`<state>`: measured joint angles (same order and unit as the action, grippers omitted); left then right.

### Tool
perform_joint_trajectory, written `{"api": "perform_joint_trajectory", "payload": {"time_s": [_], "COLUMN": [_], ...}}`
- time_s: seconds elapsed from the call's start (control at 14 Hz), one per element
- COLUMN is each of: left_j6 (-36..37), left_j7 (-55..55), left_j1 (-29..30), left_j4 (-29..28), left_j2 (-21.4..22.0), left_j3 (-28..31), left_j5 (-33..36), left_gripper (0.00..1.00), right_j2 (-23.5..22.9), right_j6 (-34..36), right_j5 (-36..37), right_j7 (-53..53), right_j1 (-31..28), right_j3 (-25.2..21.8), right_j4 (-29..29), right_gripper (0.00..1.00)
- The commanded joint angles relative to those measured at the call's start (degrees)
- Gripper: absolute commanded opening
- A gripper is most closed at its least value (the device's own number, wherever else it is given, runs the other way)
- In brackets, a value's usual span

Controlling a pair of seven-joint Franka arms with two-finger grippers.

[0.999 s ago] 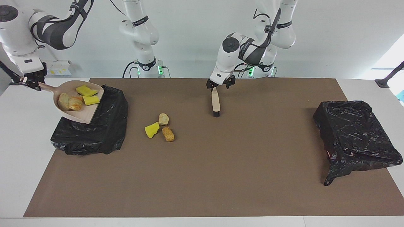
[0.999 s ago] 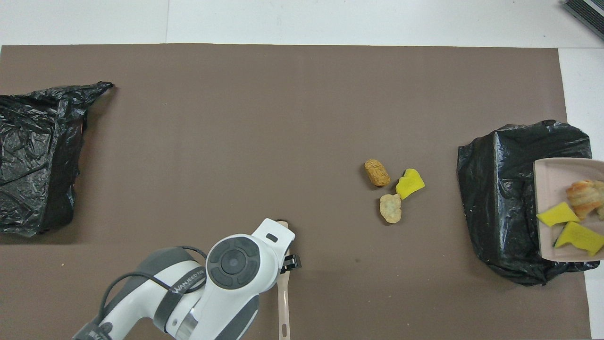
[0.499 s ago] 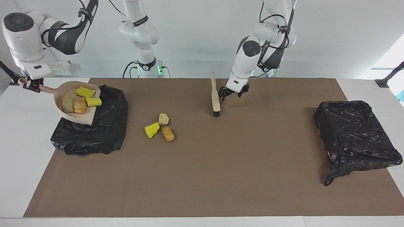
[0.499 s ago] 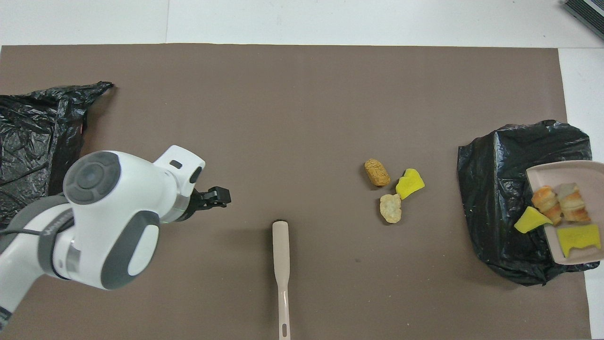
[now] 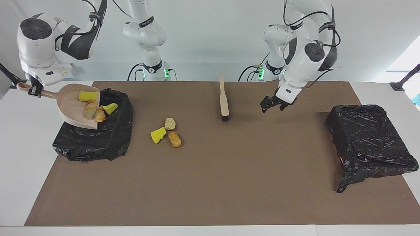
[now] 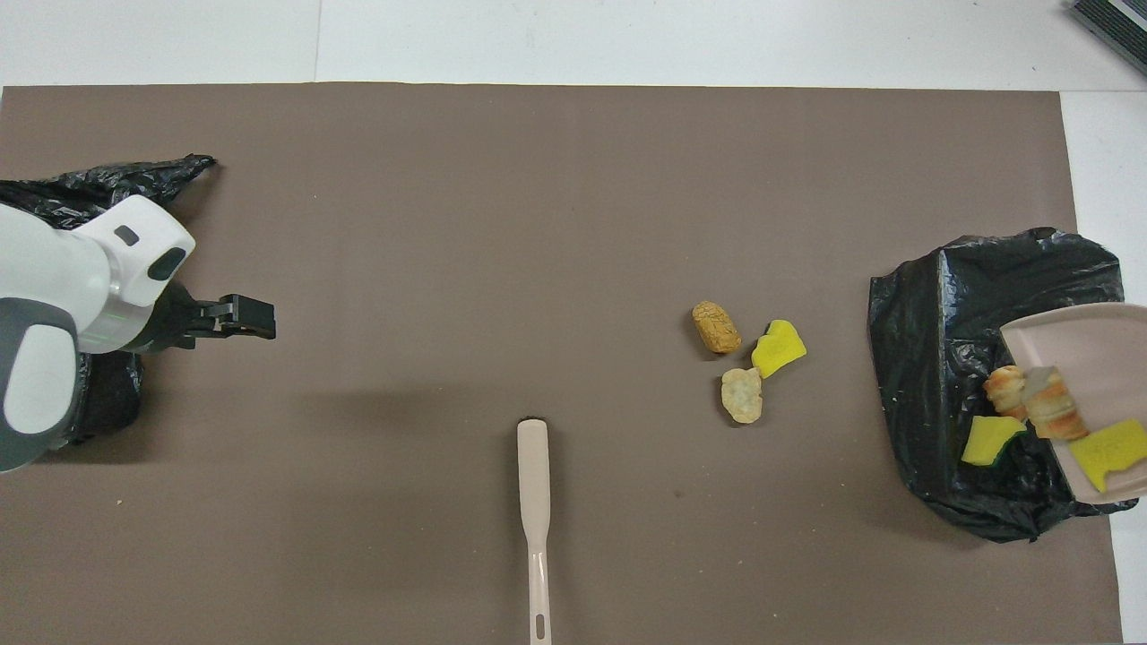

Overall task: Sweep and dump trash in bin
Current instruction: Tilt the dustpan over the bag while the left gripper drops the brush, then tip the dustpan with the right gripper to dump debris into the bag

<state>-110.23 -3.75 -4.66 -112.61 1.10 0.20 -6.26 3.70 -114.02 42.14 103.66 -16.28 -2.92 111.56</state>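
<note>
So the beige dustpan (image 5: 77, 105) is held up by its handle in the right claw (image 5: 33, 90), which is clamped tight on that handle, at the right arm's end of the worktop (image 5: 210, 183). The pan is tipped down over the black-bagged bin (image 5: 98, 137) sitting there. Four bits of the trash are seen on it: one yellow sponge piece (image 5: 86, 95) high up in the pan, two tan crumbly lumps (image 5: 93, 111) lower down near the lip, and another yellow sponge piece (image 5: 110, 108) right at the edge, hanging out over the bag. In the overhead view that last yellow piece (image 6: 988, 439) looks already off the lip and over the black plastic.

Three more pieces of trash are left lying on the brown mat (image 5: 210, 196), a bit toward the middle from that bin: a yellow sponge chunk (image 5: 157, 135), a pale lump (image 5: 170, 123) touching or just beside it, and a browner lump (image 5: 174, 139) close by.

The brush (image 5: 223, 98) is lying flat on the mat near the middle, bristle end pointed away from the robots, with nothing gripping it.

The left claw (image 5: 271, 105) is spread wide and empty, hanging above the mat between the brush and the second black-bagged bin (image 5: 370, 137), which sits at the left arm's end.
</note>
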Motion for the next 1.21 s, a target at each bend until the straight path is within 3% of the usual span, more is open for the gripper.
{"api": "perform_joint_trajectory", "payload": {"time_s": [0.0, 0.14, 0.36, 0.5, 1.14], "left_j6": [4.22, 7.29, 12.13, 16.52, 17.24], "left_j7": [6.8, 8.15, 8.15, 8.23, 8.15], "left_j1": [4.3, 6.68, 6.86, 7.04, 6.42], "left_j4": [4.76, 8.35, 15.12, 19.52, 19.98], "left_j2": [-1.54, -1.71, -1.89, -3.03, -2.33], "left_j3": [-0.82, -0.82, -0.82, -0.91, -1.26], "left_j5": [1.34, 1.34, 1.51, 4.13, 6.08], "left_gripper": [1.0, 1.0, 1.0, 1.0, 1.0], "right_j2": [0.87, 1.48, 2.45, 3.33, 5.26], "right_j6": [2.56, 5.81, 6.96, 11.25, 18.12], "right_j5": [7.32, 11.19, 11.56, 12.44, 20.88], "right_j7": [-7.65, -10.4, -10.41, -11.8, -25.5], "right_j1": [1.15, 4.4, 4.76, 7.38, 13.9], "right_j3": [0.19, 0.19, 0.37, 0.55, 0.72], "right_j4": [0.15, 0.33, 1.12, 0.94, 5.68], "right_gripper": [0.0, 0.0, 0.0, 0.0, 0.0]}}
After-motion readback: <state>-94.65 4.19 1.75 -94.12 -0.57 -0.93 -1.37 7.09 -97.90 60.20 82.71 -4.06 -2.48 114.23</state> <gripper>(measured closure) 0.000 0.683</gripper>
